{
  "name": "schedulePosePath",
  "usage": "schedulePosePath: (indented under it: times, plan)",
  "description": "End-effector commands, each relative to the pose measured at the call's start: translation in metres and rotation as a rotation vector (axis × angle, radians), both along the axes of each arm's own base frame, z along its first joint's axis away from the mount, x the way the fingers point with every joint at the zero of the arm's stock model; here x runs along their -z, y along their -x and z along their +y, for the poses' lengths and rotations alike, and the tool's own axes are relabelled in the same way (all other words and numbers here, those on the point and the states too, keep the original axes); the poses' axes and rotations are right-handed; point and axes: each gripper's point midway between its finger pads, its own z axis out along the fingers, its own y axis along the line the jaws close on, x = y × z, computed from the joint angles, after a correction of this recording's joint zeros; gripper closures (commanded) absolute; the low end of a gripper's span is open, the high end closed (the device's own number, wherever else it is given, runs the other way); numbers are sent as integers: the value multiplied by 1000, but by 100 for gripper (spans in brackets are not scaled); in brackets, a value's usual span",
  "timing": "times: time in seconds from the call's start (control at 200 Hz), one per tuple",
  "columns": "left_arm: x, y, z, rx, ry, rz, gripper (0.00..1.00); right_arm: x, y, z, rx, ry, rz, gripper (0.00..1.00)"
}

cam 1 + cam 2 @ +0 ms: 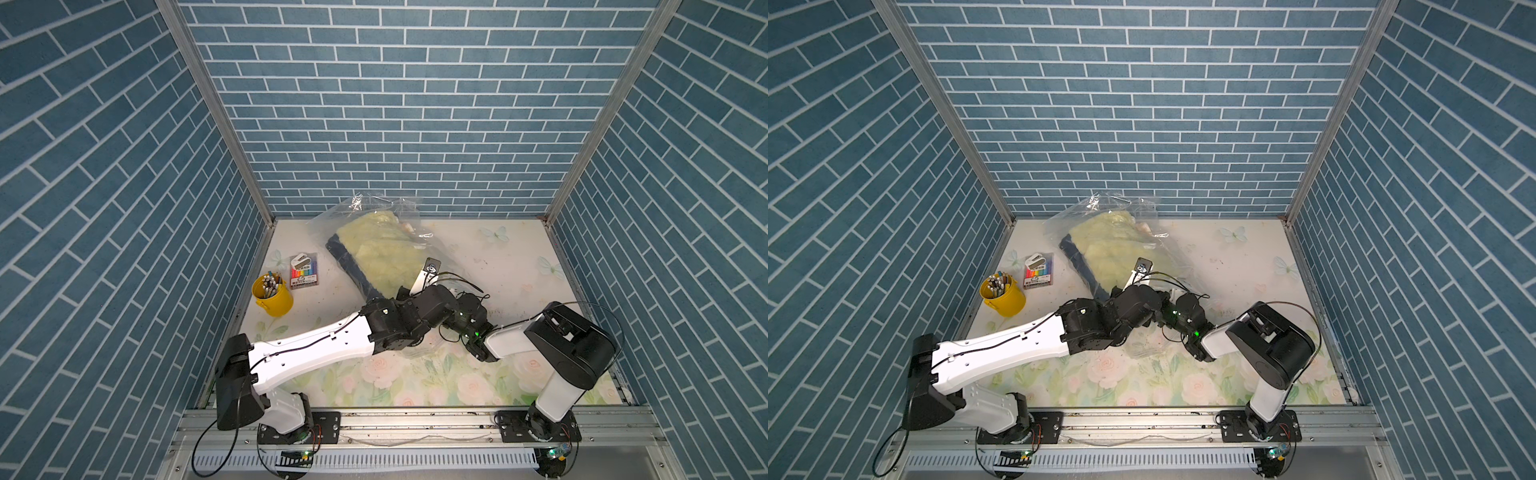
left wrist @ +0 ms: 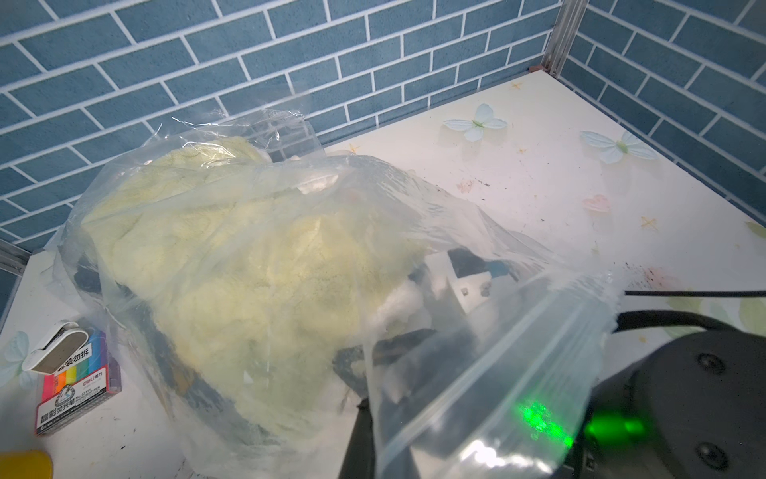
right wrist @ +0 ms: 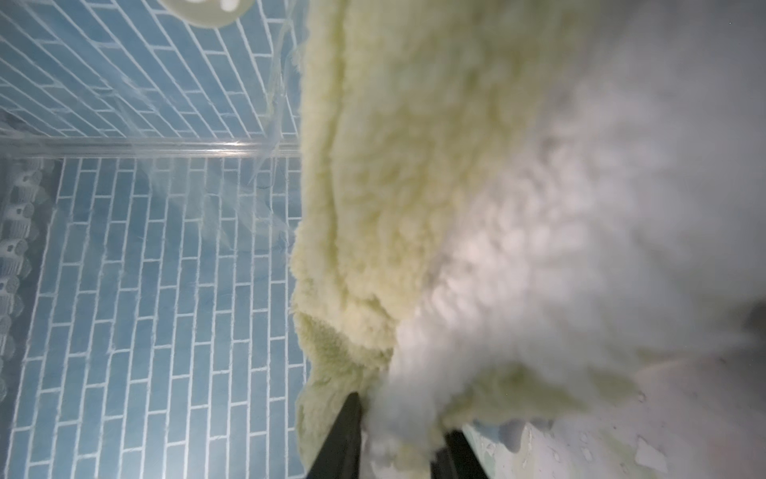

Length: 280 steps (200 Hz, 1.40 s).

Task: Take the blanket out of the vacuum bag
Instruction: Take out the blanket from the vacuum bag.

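The vacuum bag (image 1: 365,208) (image 1: 1100,205), clear crinkly plastic, lies at the back centre with its mouth toward me. Inside is the blanket (image 1: 382,245) (image 1: 1113,245), pale yellow fleece with a dark blue side. My left gripper (image 2: 369,414) is shut on the bag's zip edge (image 2: 476,373) and holds the mouth up. My right gripper (image 3: 404,431) reaches inside the bag, and a bunch of the blanket (image 3: 414,166) fills the gap between its jaws. A round white valve cap (image 3: 207,10) shows above it. In both top views the wrists hide both grippers.
A yellow bucket of pens (image 1: 272,297) and a pack of coloured markers (image 1: 304,272) (image 2: 74,385) stand left of the bag. The floral table (image 1: 519,257) is boxed in by blue brick walls on three sides. My two arms cross closely at the bag's mouth.
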Motion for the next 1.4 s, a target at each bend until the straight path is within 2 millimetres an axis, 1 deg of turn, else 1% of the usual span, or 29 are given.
schedulePosePath:
  times: [0.0,0.1,0.165,0.215,0.285,0.355,0.43,0.475,0.56,0.625,0.665,0.705,0.76,0.83,0.975,1.035,1.1,1.185,1.245,1.275,1.36,1.395]
  plan:
    - [-5,-3,-2,0,1,-25,100,-29,1,6,-31,-30,-71,75]
    - [-6,-3,-2,-4,0,-28,100,-35,0,7,-32,-25,-83,77]
    - [-5,-3,-2,-3,5,-28,100,-39,-2,7,-32,-27,-90,76]
    - [-6,-4,-2,-6,5,-30,100,-38,-3,7,-34,-22,-89,70]
    - [-8,-5,-2,-9,11,-33,100,-37,-6,5,-26,-20,-88,64]
    - [-9,-5,-2,-9,15,-34,100,-34,-8,-1,-5,-16,-83,48]
    - [-10,-5,-1,-11,18,-36,100,-33,-11,-2,2,-18,-84,39]
    - [-10,-5,-1,-9,18,-37,100,-31,-12,-2,3,-28,-78,37]
    - [-10,-6,0,-9,19,-37,100,-37,-17,-9,30,-82,-91,37]
    - [-10,-6,-1,-7,19,-36,100,-33,-22,-7,32,-74,-81,37]
    - [-9,-6,-1,-6,16,-35,100,-30,-25,-7,32,-71,-74,42]
    - [-9,-6,-1,-4,14,-36,100,-35,-26,-6,28,-96,-82,52]
    - [-7,-6,0,-5,6,-35,100,-42,-26,-4,20,-123,-93,60]
    - [-6,-7,2,-11,4,-35,100,-48,-22,-2,1,-125,-98,65]
    - [-1,-9,5,-15,17,-25,100,-65,-15,-6,-5,-136,-122,83]
    - [0,-8,3,-8,27,-18,100,-75,-14,-2,-27,-138,-141,86]
    - [1,-8,4,-8,28,-19,100,-78,-15,3,-45,-130,-147,87]
    - [-2,-10,5,-13,25,-21,100,-77,-15,8,-67,-135,-140,82]
    - [-3,-10,5,-14,27,-24,100,-68,-16,7,-60,-123,-116,79]
    - [-3,-9,5,-14,29,-24,100,-65,-16,6,-57,-122,-111,76]
    - [-3,-9,6,-17,32,-25,100,-54,-16,5,-50,-102,-87,54]
    - [-3,-9,6,-16,32,-24,100,-48,-16,4,-46,-90,-74,47]
